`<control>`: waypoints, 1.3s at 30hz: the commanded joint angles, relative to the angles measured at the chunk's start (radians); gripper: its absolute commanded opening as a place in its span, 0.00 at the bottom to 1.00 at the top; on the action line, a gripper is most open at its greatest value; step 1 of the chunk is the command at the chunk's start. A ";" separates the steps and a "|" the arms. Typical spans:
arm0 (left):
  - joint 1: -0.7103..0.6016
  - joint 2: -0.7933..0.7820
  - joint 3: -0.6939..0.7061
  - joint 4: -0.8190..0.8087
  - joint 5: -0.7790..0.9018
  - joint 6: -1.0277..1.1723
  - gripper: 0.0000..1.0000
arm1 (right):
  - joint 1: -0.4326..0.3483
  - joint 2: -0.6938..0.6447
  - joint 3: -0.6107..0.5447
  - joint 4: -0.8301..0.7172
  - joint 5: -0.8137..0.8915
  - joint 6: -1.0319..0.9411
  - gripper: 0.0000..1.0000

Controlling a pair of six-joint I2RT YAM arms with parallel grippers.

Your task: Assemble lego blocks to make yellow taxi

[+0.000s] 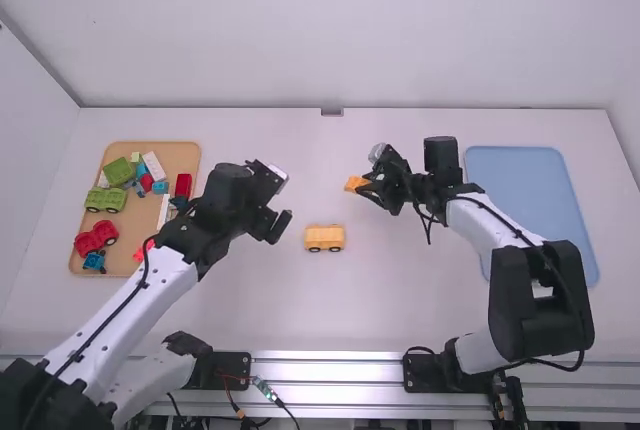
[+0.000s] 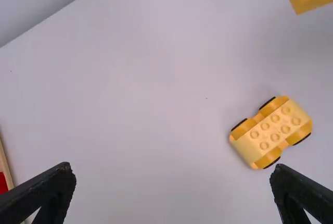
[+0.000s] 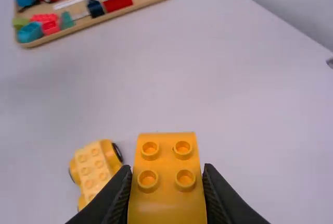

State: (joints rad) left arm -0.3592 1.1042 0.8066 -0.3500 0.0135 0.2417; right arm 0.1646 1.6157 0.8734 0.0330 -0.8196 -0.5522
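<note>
Left gripper (image 1: 286, 197): hovering, jaws apart
Right gripper (image 1: 367, 186): clasping yellow block (image 3: 166, 177)
Wheeled base (image 1: 324, 238): standing on white table (image 1: 390, 300)

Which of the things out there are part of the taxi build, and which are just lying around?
For the taxi:
- yellow wheeled base, on the table
- yellow block, in the right gripper

Just lying about:
- tan tray with green, red, blue and white pieces
- blue mat at the right
</note>
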 commanded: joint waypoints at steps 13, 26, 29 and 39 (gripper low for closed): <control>-0.005 -0.002 -0.010 0.032 -0.004 -0.018 0.99 | 0.068 -0.102 -0.443 0.520 0.484 0.521 0.00; -0.005 -0.002 -0.010 0.037 -0.004 -0.070 0.99 | 0.166 -0.095 -0.557 0.552 0.745 0.707 0.03; -0.005 -0.001 -0.010 0.033 -0.004 -0.070 0.99 | 0.164 -0.072 -0.509 0.482 0.745 0.705 0.03; -0.006 0.029 -0.010 0.027 -0.003 -0.070 0.99 | 0.164 -0.069 -0.501 0.462 0.747 0.695 0.62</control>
State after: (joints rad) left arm -0.3592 1.1236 0.8066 -0.3229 0.0135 0.1787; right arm 0.3309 1.5372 0.3599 0.4995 -0.0788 0.1471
